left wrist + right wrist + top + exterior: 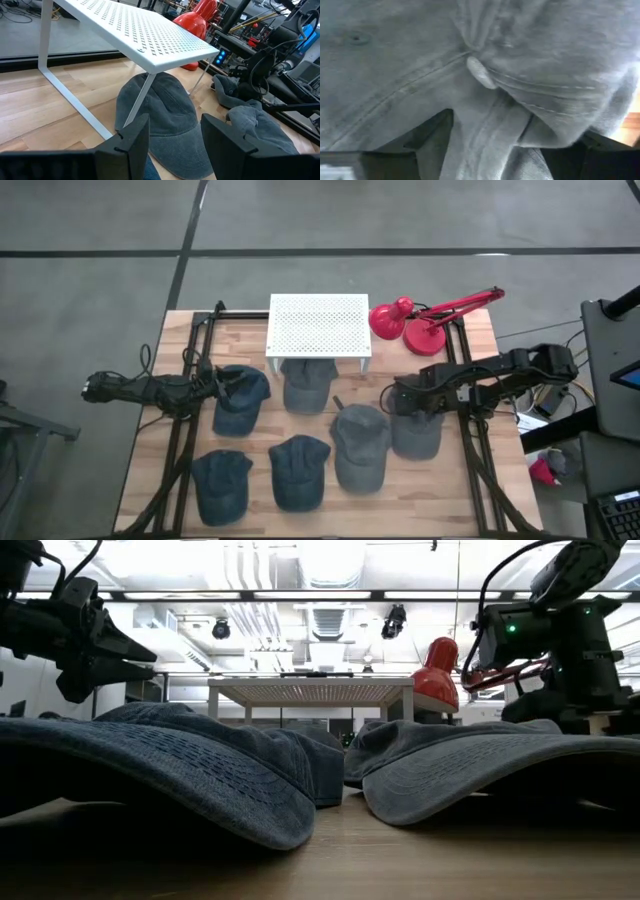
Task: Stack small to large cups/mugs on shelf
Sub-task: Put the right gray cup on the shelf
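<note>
Six soft caps lie on the wooden table. In the high view there is a dark blue cap (243,402), a grey-blue cap (307,388) half under the white perforated rack (318,325), two grey caps (360,445) (418,435), and two dark blue caps near the front (221,485) (298,470). My left gripper (218,385) (175,142) hovers open over the dark blue cap, facing the rack (145,35) and the cap beneath it (160,120). My right gripper (400,396) (495,145) is down on the right-hand grey cap (420,65), and cloth fills the gap between its fingers. My right gripper is closing on a gathered ridge of the grey cap's crown (487,125) between its two fingers (427,137), coming from above and from the table's right. The cloth puckers into folds just ahead of the fingers, but nothing is caught yet. The cap's lower part (420,448) lies on the table.
A red desk lamp (410,320) stands at the far right beside the rack. Black frame rails (190,380) (465,410) run along both table sides. Bare wood shows at the far left of the rack (235,330) and between the caps near the middle (340,405).
</note>
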